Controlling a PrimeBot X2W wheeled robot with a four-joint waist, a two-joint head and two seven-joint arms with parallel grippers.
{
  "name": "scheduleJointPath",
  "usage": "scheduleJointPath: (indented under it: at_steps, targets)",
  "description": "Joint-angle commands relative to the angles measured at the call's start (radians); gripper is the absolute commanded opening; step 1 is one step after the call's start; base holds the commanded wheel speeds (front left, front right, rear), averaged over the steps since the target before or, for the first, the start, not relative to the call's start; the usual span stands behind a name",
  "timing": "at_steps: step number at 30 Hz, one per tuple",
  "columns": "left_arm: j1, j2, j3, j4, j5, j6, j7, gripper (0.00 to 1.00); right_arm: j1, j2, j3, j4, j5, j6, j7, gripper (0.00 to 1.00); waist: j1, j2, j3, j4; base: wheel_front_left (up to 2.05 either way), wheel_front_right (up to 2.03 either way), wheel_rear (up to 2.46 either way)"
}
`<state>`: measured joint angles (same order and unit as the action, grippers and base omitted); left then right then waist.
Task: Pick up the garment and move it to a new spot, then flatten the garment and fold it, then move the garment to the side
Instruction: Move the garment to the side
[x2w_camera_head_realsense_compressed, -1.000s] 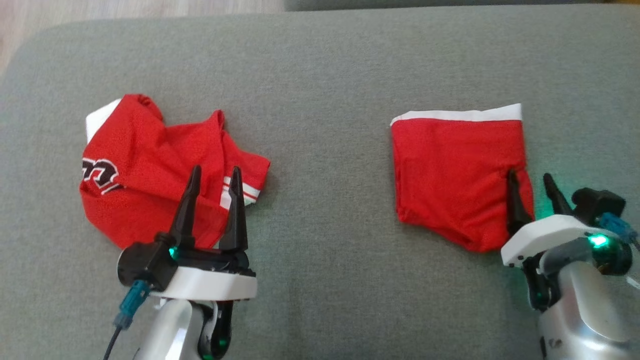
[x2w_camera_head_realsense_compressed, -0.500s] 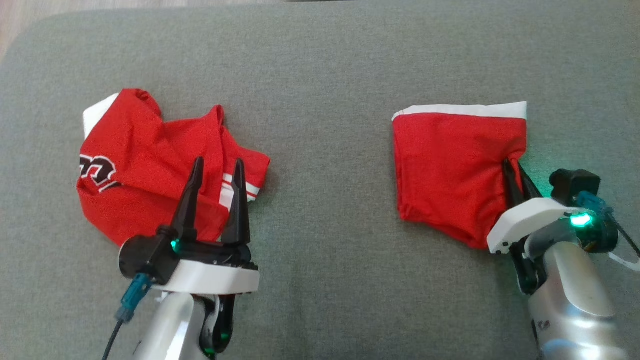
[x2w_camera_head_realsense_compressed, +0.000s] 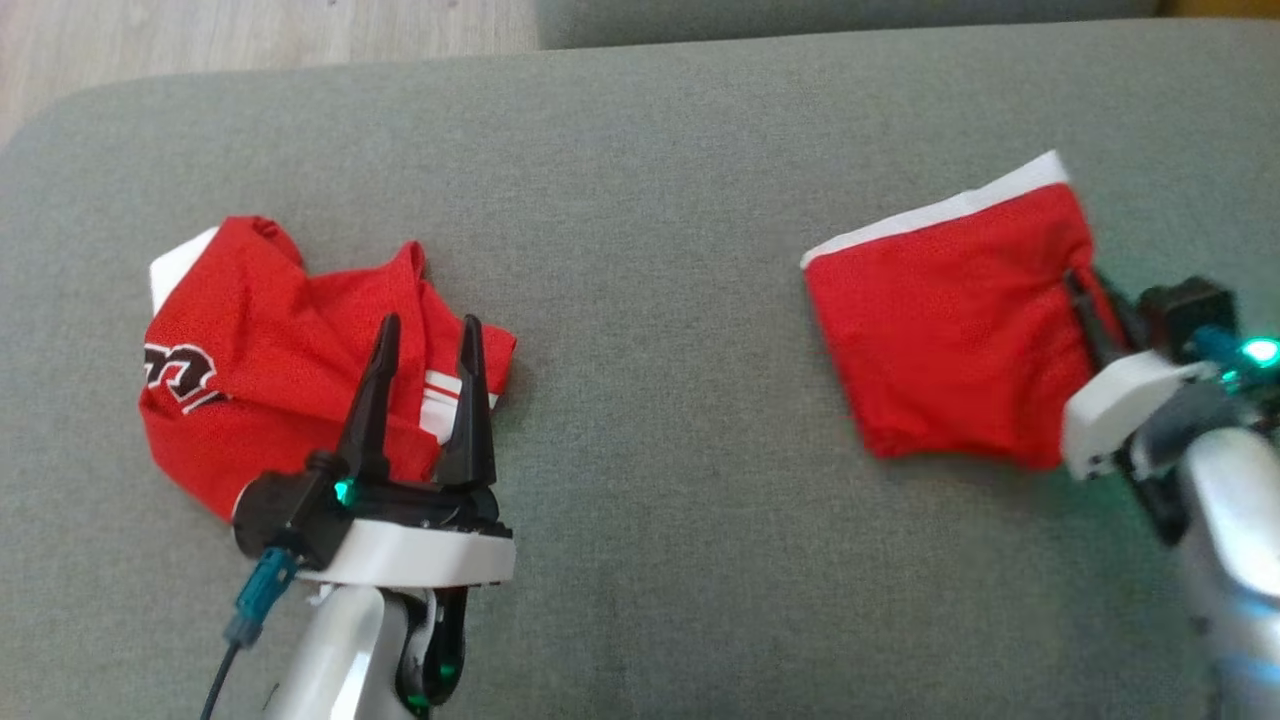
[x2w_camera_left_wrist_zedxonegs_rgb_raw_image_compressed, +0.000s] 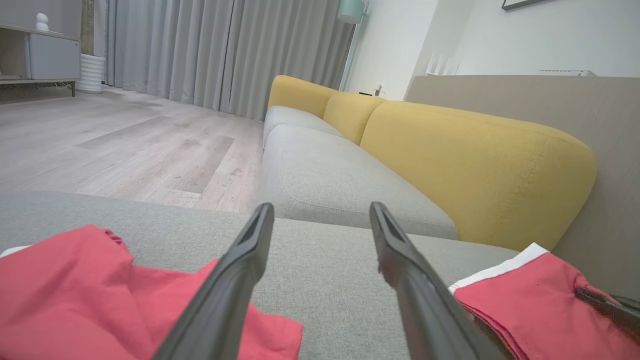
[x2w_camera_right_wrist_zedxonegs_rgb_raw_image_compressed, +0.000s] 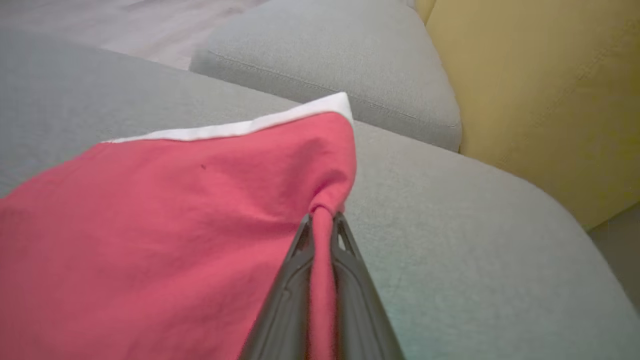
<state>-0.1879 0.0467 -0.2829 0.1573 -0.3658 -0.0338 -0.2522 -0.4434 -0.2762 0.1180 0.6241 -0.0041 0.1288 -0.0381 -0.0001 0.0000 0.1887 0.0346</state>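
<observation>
A folded red garment with a white band (x2w_camera_head_realsense_compressed: 950, 330) lies on the right of the grey cushion (x2w_camera_head_realsense_compressed: 650, 300), tilted with its band corner raised toward the far right. My right gripper (x2w_camera_head_realsense_compressed: 1082, 290) is shut on its right edge; the right wrist view shows red cloth (x2w_camera_right_wrist_zedxonegs_rgb_raw_image_compressed: 175, 225) bunched between the closed fingers of this gripper (x2w_camera_right_wrist_zedxonegs_rgb_raw_image_compressed: 322, 220). My left gripper (x2w_camera_head_realsense_compressed: 430, 330) hovers open over the near edge of a crumpled red jersey (x2w_camera_head_realsense_compressed: 270, 350), with nothing between its fingers (x2w_camera_left_wrist_zedxonegs_rgb_raw_image_compressed: 250, 265). The folded garment (x2w_camera_left_wrist_zedxonegs_rgb_raw_image_compressed: 530, 300) also appears at the lower right of the left wrist view.
The crumpled jersey (x2w_camera_left_wrist_zedxonegs_rgb_raw_image_compressed: 75, 290), with white trim and a black logo, lies on the cushion's left. A second grey seat (x2w_camera_left_wrist_zedxonegs_rgb_raw_image_compressed: 330, 175) and yellow backrests (x2w_camera_left_wrist_zedxonegs_rgb_raw_image_compressed: 475, 160) lie beyond. Wooden floor (x2w_camera_head_realsense_compressed: 250, 40) runs past the cushion's far left edge. Bare cushion separates the two garments.
My right gripper closed on the folded garment's right edge and dragged it rightward, turning it so the white band slants. The head camera shifted slightly. The left gripper stayed put.
</observation>
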Motion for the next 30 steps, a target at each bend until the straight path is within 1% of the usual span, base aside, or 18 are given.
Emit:
scheduleJointPath:
  at_steps: [1,4,7,10,13,17,20,23,30]
  targets:
    - [-0.022,0.004,0.036,-0.037,-0.003,0.004,-0.010,1.00,-0.040,-0.043,0.029,-0.039,0.010,0.002,0.007,0.00,0.0001,0.0000,0.007,-0.003,0.00,0.00,0.00]
    - [-0.026,0.004,0.041,-0.045,0.002,0.001,-0.010,1.00,-0.056,-0.146,0.069,-0.046,0.029,0.002,0.038,0.00,0.0001,0.0000,0.029,-0.005,0.00,0.00,0.00]
    - [-0.037,0.004,0.042,-0.050,0.006,-0.004,-0.010,1.00,-0.075,-0.243,0.077,-0.027,0.038,0.002,0.063,0.00,0.0001,0.0000,0.055,-0.002,0.00,0.00,0.00]
    - [-0.049,0.004,0.039,-0.053,0.008,-0.007,-0.010,1.00,-0.090,-0.316,0.054,0.008,0.032,0.002,0.085,0.00,0.0001,0.0000,0.080,0.004,0.00,0.00,0.00]
    - [-0.061,0.004,0.034,-0.053,0.009,-0.008,-0.010,1.00,-0.102,-0.368,0.012,0.046,0.010,0.002,0.099,0.00,0.0001,0.0000,0.102,0.012,0.00,0.00,0.00]
    - [-0.070,0.004,0.036,-0.054,0.014,-0.009,-0.010,1.00,-0.119,-0.397,-0.068,0.067,-0.035,0.002,0.115,0.00,0.0001,0.0000,0.124,0.017,0.00,0.00,0.00]
    - [-0.077,0.004,0.039,-0.054,0.017,-0.012,-0.010,1.00,-0.130,-0.404,-0.140,0.076,-0.087,0.002,0.122,0.00,0.0001,0.0000,0.136,0.021,0.00,0.00,0.00]
    - [-0.087,0.004,0.038,-0.054,0.017,-0.013,-0.010,1.00,-0.134,-0.389,-0.227,0.082,-0.140,0.002,0.121,0.00,0.0001,0.0000,0.148,0.023,0.00,0.00,0.00]
    - [-0.095,0.004,0.036,-0.051,0.018,-0.014,-0.010,1.00,-0.129,-0.349,-0.297,0.071,-0.194,0.002,0.131,0.00,0.0001,0.0000,0.153,0.022,0.00,0.00,0.00]
